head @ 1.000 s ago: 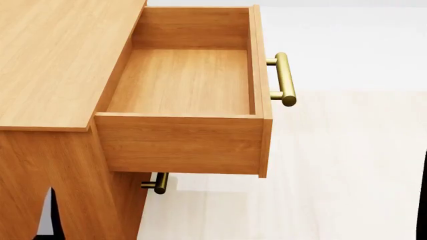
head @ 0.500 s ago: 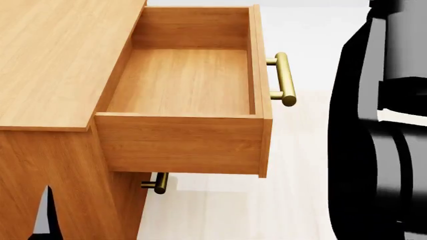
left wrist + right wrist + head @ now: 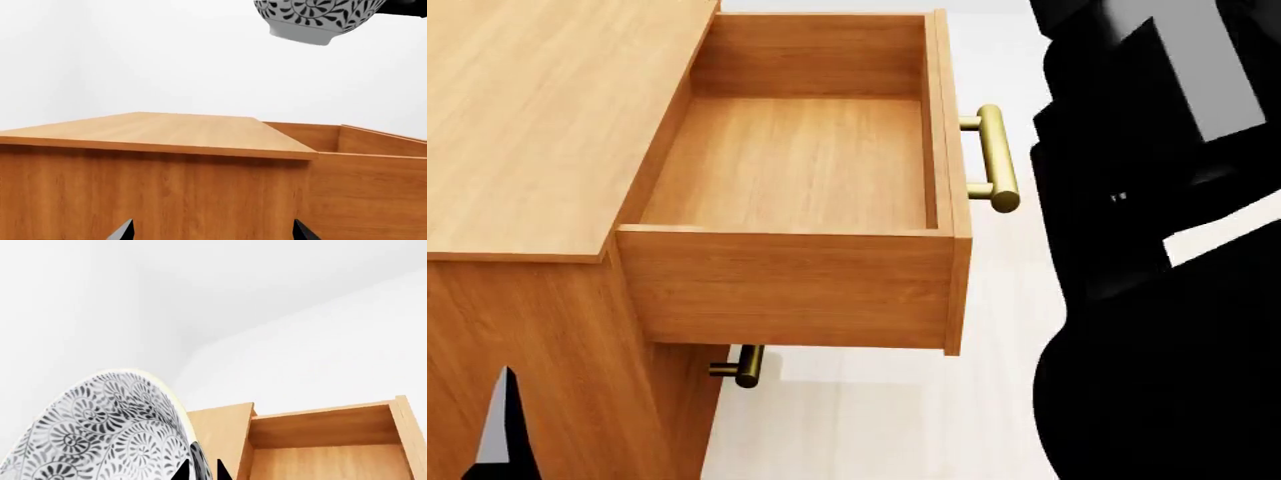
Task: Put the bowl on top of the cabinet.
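The bowl (image 3: 100, 435), white with a dense dark floral pattern and a yellowish rim, fills the near corner of the right wrist view. My right gripper (image 3: 202, 471) is shut on its rim, one fingertip on each side of the wall. In the left wrist view the bowl (image 3: 320, 20) hangs in the air well above the cabinet (image 3: 167, 131), off to the drawer side. My left gripper (image 3: 213, 232) is open and empty, low against the cabinet's side panel. In the head view the black right arm (image 3: 1161, 250) hides the bowl; the cabinet top (image 3: 534, 120) lies at the left.
The cabinet's top drawer (image 3: 794, 160) is pulled out and holds nothing, its brass handle (image 3: 994, 158) close to my right arm. A second brass handle (image 3: 745, 365) shows below it. Pale floor (image 3: 881, 420) lies in front of the cabinet.
My right arm has come into the head view from the right and moved further left and up, now covering much of that side. The cabinet and drawer have not moved.
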